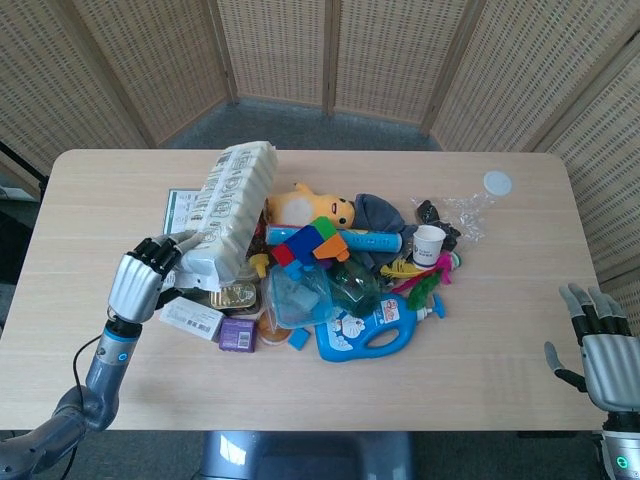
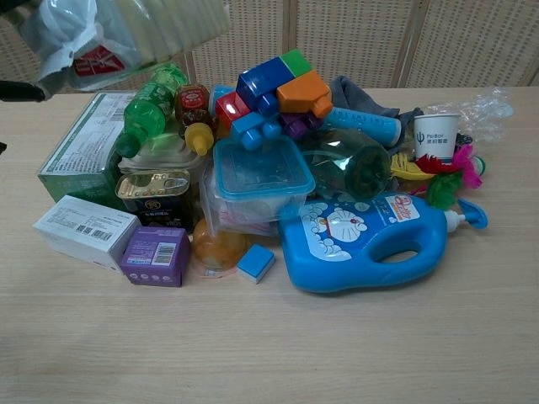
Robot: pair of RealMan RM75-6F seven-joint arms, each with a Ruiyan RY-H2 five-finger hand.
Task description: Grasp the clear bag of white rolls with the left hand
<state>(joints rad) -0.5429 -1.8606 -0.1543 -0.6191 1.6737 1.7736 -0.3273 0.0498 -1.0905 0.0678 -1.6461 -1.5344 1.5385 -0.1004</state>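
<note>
The clear bag of white rolls is lifted off the pile and tilted, its far end over the table's back edge, left of centre. My left hand grips its near end, fingers curled around the plastic. In the chest view the bag hangs at the top left, above the green bottle, and only a dark fingertip shows at the frame's left edge. My right hand rests off the table's right front corner, fingers apart and holding nothing.
A heap fills the table's middle: blue detergent bottle, clear lidded tub, coloured blocks, tin can, green box, white box, purple box, paper cup, yellow plush toy.
</note>
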